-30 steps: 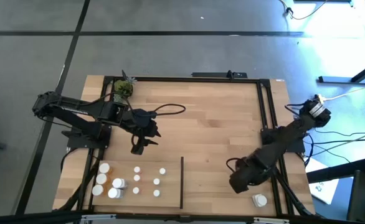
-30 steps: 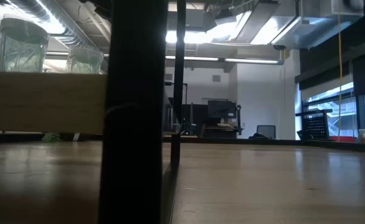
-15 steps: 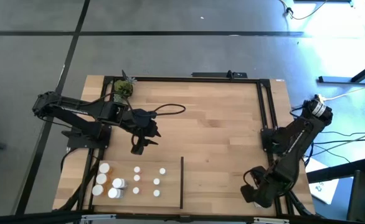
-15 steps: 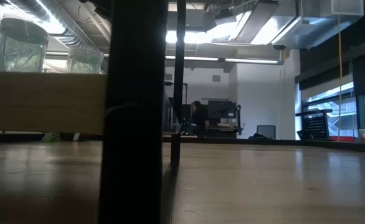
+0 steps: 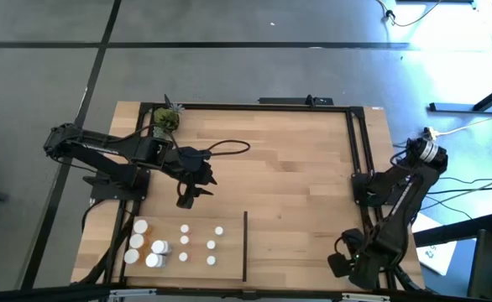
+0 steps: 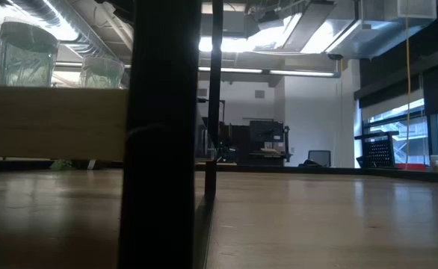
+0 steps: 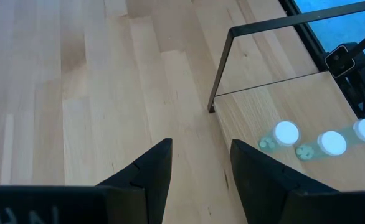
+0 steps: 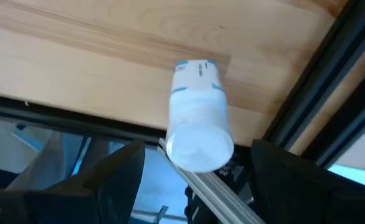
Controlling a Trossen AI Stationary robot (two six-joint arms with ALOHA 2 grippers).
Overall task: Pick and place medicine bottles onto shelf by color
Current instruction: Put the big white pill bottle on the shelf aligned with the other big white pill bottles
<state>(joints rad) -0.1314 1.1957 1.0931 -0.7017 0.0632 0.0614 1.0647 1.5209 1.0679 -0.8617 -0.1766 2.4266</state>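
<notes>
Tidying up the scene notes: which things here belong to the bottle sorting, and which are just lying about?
Belongs to the job:
- medicine bottles, grouped left of the divider
- white bottle ahead of the open right claw
- shelf
- divider strip

Just lying about:
- potted plant
- cable loop

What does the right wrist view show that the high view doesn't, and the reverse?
Only the right wrist view: a white bottle standing near the table's edge, between the right claw's open fingers, not yet gripped. Only the high view: the left claw hovering mid-board, the bottle cluster left of the divider strip, a potted plant. Both: wood table top, black rails.
</notes>
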